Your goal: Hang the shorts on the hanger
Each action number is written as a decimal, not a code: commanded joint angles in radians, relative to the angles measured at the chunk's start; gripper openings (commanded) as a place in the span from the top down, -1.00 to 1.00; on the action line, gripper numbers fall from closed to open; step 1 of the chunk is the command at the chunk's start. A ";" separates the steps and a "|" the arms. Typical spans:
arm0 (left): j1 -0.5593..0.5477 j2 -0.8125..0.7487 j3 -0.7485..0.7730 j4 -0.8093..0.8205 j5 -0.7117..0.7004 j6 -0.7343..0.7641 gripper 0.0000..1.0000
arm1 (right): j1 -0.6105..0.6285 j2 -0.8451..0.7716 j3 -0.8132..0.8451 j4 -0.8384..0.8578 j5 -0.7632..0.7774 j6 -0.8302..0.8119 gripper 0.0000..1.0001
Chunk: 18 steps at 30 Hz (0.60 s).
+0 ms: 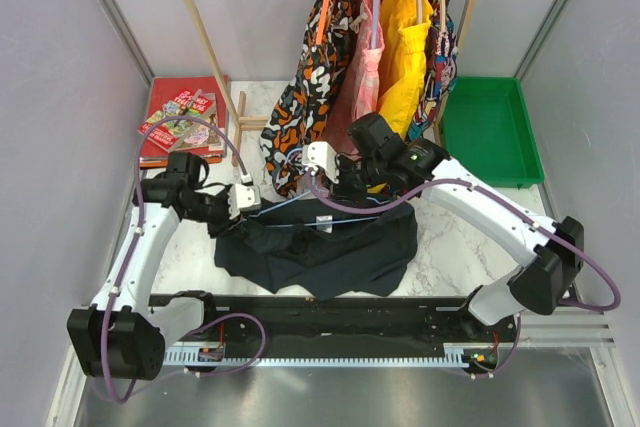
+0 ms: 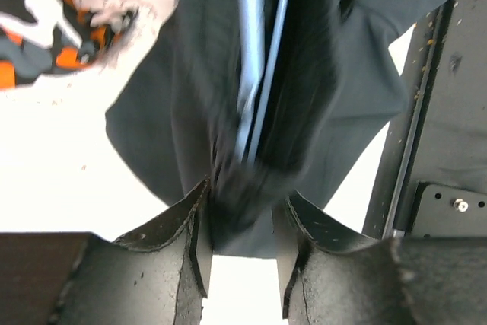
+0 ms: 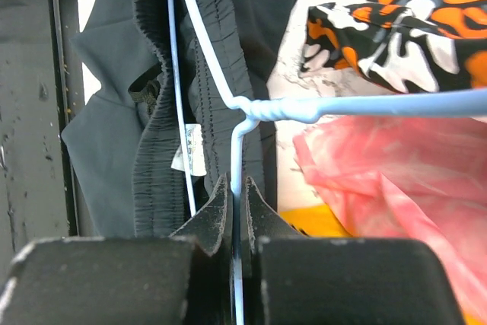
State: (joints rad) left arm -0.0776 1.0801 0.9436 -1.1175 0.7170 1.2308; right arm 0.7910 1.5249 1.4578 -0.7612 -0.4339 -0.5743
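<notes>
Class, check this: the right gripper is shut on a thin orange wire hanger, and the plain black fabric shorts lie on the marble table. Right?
Wrong colour: the right wrist view shows the right gripper shut on a thin pale-blue wire hanger, not an orange one. The plain black fabric shorts do lie on the marble table.

Shorts [image 1: 330, 247] on the table [image 1: 450, 247], hanger [image 1: 295, 203] at their rear edge, hung garments [image 1: 390, 47] behind, tray [image 1: 490, 127] rear right.

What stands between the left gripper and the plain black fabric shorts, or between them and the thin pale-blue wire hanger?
Nothing visible: the plain black fabric shorts hang between the fingers of the left gripper, and the pale-blue wire hanger crosses their waistband.
</notes>
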 commanded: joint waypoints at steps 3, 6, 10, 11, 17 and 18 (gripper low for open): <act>0.103 0.004 0.046 -0.091 0.047 0.136 0.06 | -0.007 -0.077 0.053 -0.046 0.024 -0.055 1.00; 0.118 -0.011 0.089 -0.107 0.104 0.109 -0.10 | -0.007 -0.066 0.098 -0.064 0.020 -0.035 1.00; 0.125 -0.026 0.206 -0.100 0.168 0.007 -0.22 | -0.006 -0.036 0.186 -0.099 0.049 0.017 1.00; 0.128 -0.029 0.231 -0.096 0.197 -0.042 -0.34 | -0.006 -0.025 0.231 -0.119 0.055 0.039 1.00; 0.128 -0.078 0.337 0.016 0.308 -0.197 -0.51 | 0.001 0.012 0.409 -0.202 0.046 0.068 1.00; 0.128 -0.075 0.346 0.037 0.312 -0.221 -0.48 | 0.002 0.012 0.423 -0.204 0.040 0.068 1.00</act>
State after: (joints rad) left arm 0.0448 1.0344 1.2293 -1.1717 0.9131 1.1648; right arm 0.7879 1.5379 1.7645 -0.9379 -0.3763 -0.5400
